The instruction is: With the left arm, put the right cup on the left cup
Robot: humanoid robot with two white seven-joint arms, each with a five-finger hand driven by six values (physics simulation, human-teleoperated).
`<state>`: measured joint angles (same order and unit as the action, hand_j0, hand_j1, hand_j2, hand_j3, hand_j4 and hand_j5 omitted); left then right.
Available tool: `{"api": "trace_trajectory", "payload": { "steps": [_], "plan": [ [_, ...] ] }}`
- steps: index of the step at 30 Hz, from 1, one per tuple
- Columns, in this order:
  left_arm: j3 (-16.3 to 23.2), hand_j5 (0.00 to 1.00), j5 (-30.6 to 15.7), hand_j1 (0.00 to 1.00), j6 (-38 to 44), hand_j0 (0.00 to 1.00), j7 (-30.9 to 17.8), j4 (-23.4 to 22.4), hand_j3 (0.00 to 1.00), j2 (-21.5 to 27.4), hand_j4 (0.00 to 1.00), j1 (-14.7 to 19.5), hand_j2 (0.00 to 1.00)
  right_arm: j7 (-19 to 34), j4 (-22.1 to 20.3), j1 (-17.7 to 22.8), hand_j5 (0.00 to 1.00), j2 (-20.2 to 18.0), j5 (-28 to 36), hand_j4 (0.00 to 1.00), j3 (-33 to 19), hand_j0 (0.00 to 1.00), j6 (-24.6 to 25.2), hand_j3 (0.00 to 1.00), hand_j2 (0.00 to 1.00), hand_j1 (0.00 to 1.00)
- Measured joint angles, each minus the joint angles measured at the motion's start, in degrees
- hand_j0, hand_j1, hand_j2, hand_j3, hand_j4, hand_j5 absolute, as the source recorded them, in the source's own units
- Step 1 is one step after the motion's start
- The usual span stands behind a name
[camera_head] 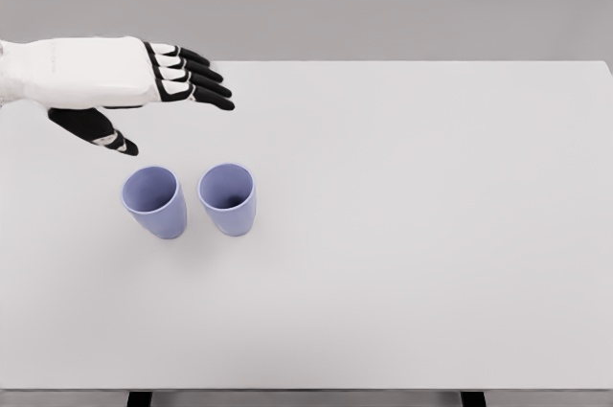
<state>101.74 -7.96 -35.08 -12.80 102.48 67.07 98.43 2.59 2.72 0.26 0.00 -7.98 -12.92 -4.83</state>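
The left hand (124, 81) came in from the left side of the picture, over the far left part of the white table (431, 235). Its four black fingers (196, 77) were held out straight and pointed to the right. The thumb (96, 129) hung down apart from them. The hand was spread wide and held nothing.

Two light purple cups stood upright on the table, close side by side but not touching. The right cup (228, 198) was nearer to the camera than the fingers. It sat below the fingertips in the picture and well apart from them. The left cup (153, 201) stood just beside it. It sat below the thumb in the picture and the thumb did not touch it.
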Motion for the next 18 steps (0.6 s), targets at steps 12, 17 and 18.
{"api": "trace_trajectory", "payload": {
  "steps": [12,17,18],
  "plan": [
    [2.05,1.0,-1.2,1.0,0.0,1.0,0.16,0.01,1.0,-4.17,1.0,-2.45,1.0,0.0,0.01,0.0,1.0,0.0,0.02,1.0,0.0,1.0,0.0,1.0,1.0,1.0],
    [1.71,1.0,-1.69,1.0,0.01,1.0,0.34,0.01,1.0,-4.78,1.0,-2.37,1.0,0.0,0.0,0.0,1.0,0.0,0.0,1.0,0.0,1.0,0.0,1.0,1.0,1.0],
    [1.69,1.0,-1.76,1.0,0.01,1.0,0.35,0.01,1.0,-4.85,1.0,-2.37,1.0,-0.01,0.0,0.0,1.0,0.0,-0.01,1.0,0.0,1.0,0.0,1.0,1.0,1.0]
  ]
}}
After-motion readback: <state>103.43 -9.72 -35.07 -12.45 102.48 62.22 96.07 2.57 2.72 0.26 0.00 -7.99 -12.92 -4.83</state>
